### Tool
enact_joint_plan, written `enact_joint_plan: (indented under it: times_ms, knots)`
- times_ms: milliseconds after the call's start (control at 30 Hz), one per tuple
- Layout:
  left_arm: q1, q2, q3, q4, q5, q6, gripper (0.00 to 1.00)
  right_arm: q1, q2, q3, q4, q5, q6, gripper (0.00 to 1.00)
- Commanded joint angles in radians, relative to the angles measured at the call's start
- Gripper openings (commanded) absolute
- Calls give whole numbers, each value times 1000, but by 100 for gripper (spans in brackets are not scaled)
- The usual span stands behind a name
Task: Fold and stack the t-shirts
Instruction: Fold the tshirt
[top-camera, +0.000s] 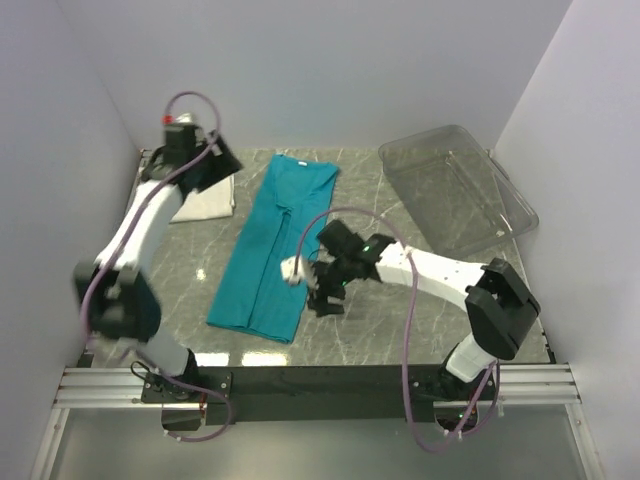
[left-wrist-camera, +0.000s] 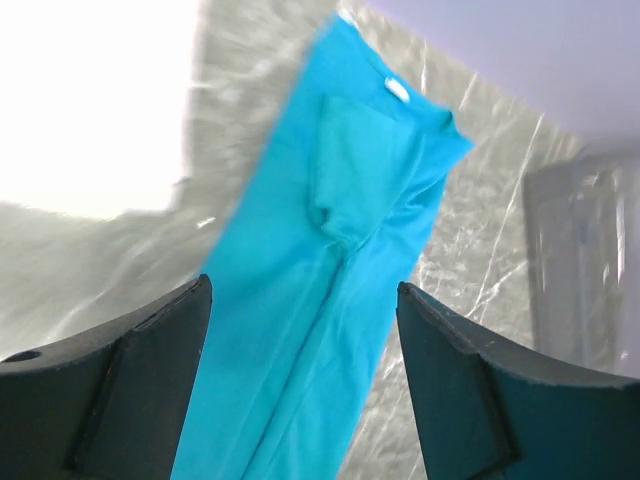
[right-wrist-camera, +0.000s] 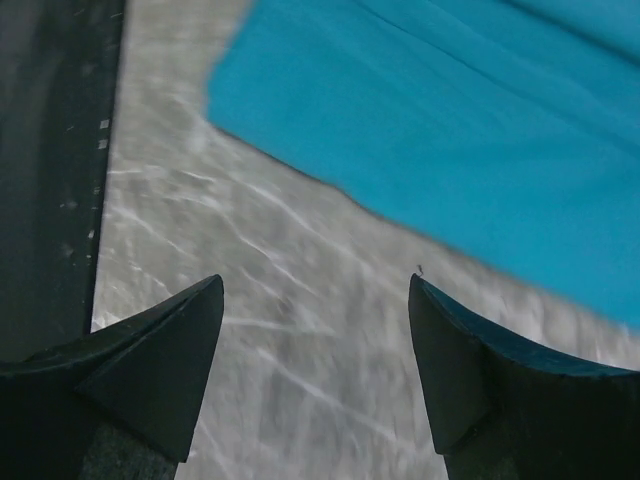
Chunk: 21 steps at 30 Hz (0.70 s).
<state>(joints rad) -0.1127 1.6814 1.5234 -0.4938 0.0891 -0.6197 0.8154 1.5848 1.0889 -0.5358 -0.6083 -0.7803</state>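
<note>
Task partway, by my read. Teal t-shirt (top-camera: 272, 245) lay mid-surface as a long narrow strip, slanted, collar end far, hem end near; sides and a sleeve were folded in over the middle, so the lengthwise folds looked done. Crosswise folds were not yet made and it was too long to stack. White t-shirt (top-camera: 207, 200) sat at the far left, apart from the teal one, partly hidden under the left arm; it looked like a compact folded piece, but it was blown out in the left wrist view, so the fold quality can't be told. Nothing stacked yet.

Left tool (top-camera: 222, 155) hung over the far-left area near the white shirt, fingers wide apart, nothing between them. Right tool (top-camera: 325, 290) sat just beside the teal strip's near right edge, also spread wide and empty.

Room: plain pale walls (top-camera: 350, 70) on three sides. Surface (top-camera: 400, 320) was grey marble-pattern. Clear tray (top-camera: 505, 185) stood far right, well apart from both shirts. Small white neck label (left-wrist-camera: 397, 90) showed at the teal collar.
</note>
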Motion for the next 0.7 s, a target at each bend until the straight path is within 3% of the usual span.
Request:
enact_joint_plan:
  times_ms: [0,167,267,433,667]
  knots:
    - [97,-225,-239,-9,-74,11,80,102,21,-15,52,94,-142,81]
    - [174,-446,-539,-152,-46,-41,78,275,40,-76,189,191,-86,81]
    - [185,-524,-630,-265,-66,-122,76,339,58,-86,270,237,-7,80]
    - [186,-598,-697,-422,-115,-202,74,392,116,-75,345,291,73,79]
    - [185,-611,-792,-493,-134,-275,67,413,164,-84,398,314,113,78]
